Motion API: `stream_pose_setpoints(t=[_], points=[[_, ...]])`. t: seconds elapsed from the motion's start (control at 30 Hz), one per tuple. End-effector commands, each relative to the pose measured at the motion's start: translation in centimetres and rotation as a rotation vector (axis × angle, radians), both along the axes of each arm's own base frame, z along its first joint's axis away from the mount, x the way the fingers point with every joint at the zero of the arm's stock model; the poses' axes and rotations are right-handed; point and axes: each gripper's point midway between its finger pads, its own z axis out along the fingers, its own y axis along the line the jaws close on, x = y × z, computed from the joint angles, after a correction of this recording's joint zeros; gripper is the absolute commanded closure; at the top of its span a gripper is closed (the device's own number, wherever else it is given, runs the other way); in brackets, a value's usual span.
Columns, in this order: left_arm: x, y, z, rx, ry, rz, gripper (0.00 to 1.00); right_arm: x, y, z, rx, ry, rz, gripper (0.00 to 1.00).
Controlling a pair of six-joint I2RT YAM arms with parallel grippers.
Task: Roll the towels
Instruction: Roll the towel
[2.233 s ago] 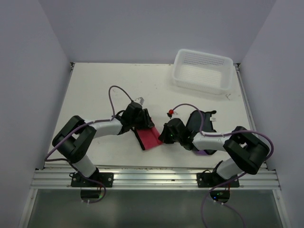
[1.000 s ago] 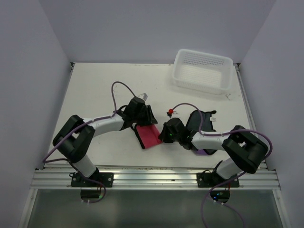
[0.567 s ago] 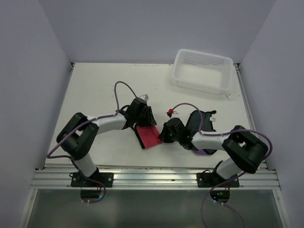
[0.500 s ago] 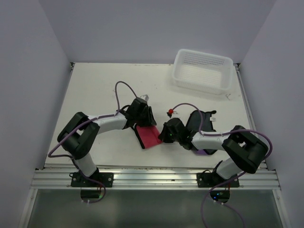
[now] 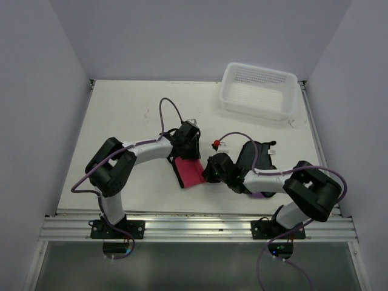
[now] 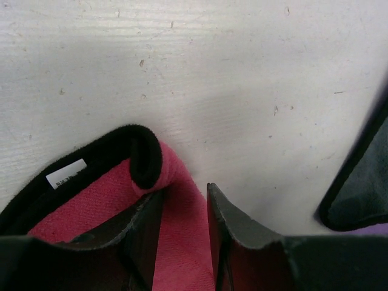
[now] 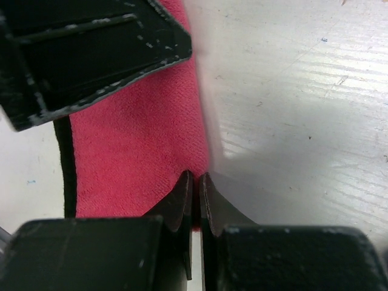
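Note:
The pink-red towel (image 5: 191,174) lies mid-table between both arms, and its black-backed far end (image 6: 142,154) is curled over into a short roll. My left gripper (image 5: 187,154) stands at that far end. In the left wrist view the left gripper (image 6: 183,191) is open over the pink cloth (image 6: 182,242). My right gripper (image 5: 205,174) is shut, and the right gripper (image 7: 195,174) tips rest on the towel's right edge (image 7: 133,151). The purple towel (image 5: 262,195) and its black fabric (image 5: 254,153) lie partly hidden under the right arm.
A white perforated basket (image 5: 285,74) stands at the back right. A purple cable with a small red connector (image 5: 216,143) loops above the right wrist. Pale walls enclose the table on three sides. The black and purple fabric (image 6: 364,182) lies close to the right of the left gripper.
My left gripper has slid right along the towel's far end, and its forearm has swung in closer. The right arm and the pink-red towel's near part have stayed put.

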Motion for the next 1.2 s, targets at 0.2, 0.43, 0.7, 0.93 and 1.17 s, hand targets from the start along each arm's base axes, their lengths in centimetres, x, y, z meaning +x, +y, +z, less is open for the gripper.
stream_pose_setpoints(t=[0.2, 0.43, 0.7, 0.93, 1.17], points=[[0.5, 4.2, -2.0, 0.346, 0.001, 0.045, 0.61, -1.1, -0.2, 0.3, -0.086, -0.079, -0.02, 1.0], [0.0, 4.8, -3.0, 0.466, 0.016, 0.063, 0.61, -1.8, 1.1, 0.6, -0.064, -0.096, 0.011, 1.0], [-1.5, 5.5, -4.8, 0.571, 0.068, 0.061, 0.7, -1.9, 0.1, 1.2, -0.066, -0.124, -0.007, 1.0], [-2.4, 5.4, -6.4, 0.586, 0.106, 0.043, 0.88, -2.1, -0.6, 1.0, -0.061, -0.132, -0.013, 1.0], [-1.2, 3.0, -5.2, 0.462, 0.06, 0.061, 1.0, -2.5, -1.3, 0.6, -0.108, -0.154, 0.01, 1.0]])
